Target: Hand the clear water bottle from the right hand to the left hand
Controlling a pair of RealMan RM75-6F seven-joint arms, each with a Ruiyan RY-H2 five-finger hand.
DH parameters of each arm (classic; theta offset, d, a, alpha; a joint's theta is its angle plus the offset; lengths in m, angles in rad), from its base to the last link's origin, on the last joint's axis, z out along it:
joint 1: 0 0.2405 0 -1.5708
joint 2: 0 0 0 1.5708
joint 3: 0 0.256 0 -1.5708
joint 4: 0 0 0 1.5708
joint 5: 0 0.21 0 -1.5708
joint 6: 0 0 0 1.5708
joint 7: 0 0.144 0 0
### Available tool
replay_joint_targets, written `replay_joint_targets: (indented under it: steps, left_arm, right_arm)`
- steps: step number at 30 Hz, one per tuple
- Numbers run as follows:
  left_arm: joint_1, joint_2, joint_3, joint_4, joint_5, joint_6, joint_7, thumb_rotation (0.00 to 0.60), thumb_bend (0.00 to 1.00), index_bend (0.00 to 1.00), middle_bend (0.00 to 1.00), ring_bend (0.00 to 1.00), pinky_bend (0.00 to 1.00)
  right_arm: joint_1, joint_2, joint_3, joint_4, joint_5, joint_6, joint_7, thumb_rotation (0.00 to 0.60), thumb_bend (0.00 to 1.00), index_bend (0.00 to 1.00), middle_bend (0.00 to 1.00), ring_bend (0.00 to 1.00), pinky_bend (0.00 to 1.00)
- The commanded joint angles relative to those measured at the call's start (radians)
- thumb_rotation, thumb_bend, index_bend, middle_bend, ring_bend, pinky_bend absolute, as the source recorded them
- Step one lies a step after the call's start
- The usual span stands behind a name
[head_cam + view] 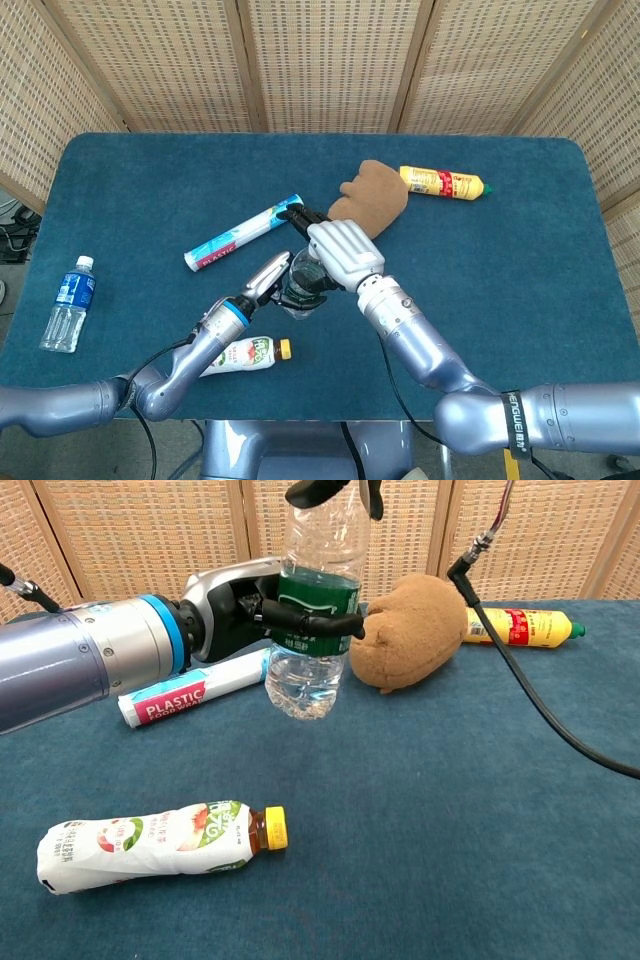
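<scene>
The clear water bottle (310, 670) with a green label hangs upright, slightly tilted, above the blue table. My left hand (240, 610) grips it from the left, its fingers wrapped round the green label. My right hand (330, 490) is at the bottle's top, mostly cut off by the upper edge in the chest view. In the head view the right hand (340, 255) covers the bottle (300, 290) from above, its dark fingers stretched out up and to the left, away from the bottle. The left hand (265, 280) reaches in from the lower left.
A brown plush toy (410, 630) lies just behind the bottle, with a yellow bottle (515, 627) beyond it. A plastic-wrap roll (180, 695) lies behind the left hand. A white-labelled bottle (150, 845) lies near the front, and a blue-labelled bottle (68, 303) at the far left. A black cable (540, 710) hangs at the right.
</scene>
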Motion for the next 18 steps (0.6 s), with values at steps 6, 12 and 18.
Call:
replay_joint_targets:
  steps: [6, 12, 18]
  left_arm:
    - [0.0, 0.004, -0.001, -0.002, -0.012, -0.005, 0.02, 0.6, 0.33, 0.55, 0.45, 0.42, 0.52]
    - [0.005, 0.005, 0.004, 0.002, -0.015, -0.002, 0.03, 0.6, 0.34, 0.55, 0.46, 0.42, 0.52]
    - [0.024, 0.02, 0.021, 0.011, -0.003, 0.007, 0.029, 0.6, 0.34, 0.55, 0.46, 0.42, 0.52]
  right_arm:
    - [-0.068, 0.035, 0.03, -0.011, -0.142, 0.012, 0.087, 0.6, 0.0, 0.0, 0.0, 0.0, 0.0]
    - [-0.121, 0.112, 0.056, -0.045, -0.188, 0.02, 0.136, 0.6, 0.0, 0.0, 0.0, 0.0, 0.0]
    - [-0.218, 0.218, 0.051, -0.053, -0.27, 0.041, 0.176, 0.6, 0.0, 0.0, 0.0, 0.0, 0.0]
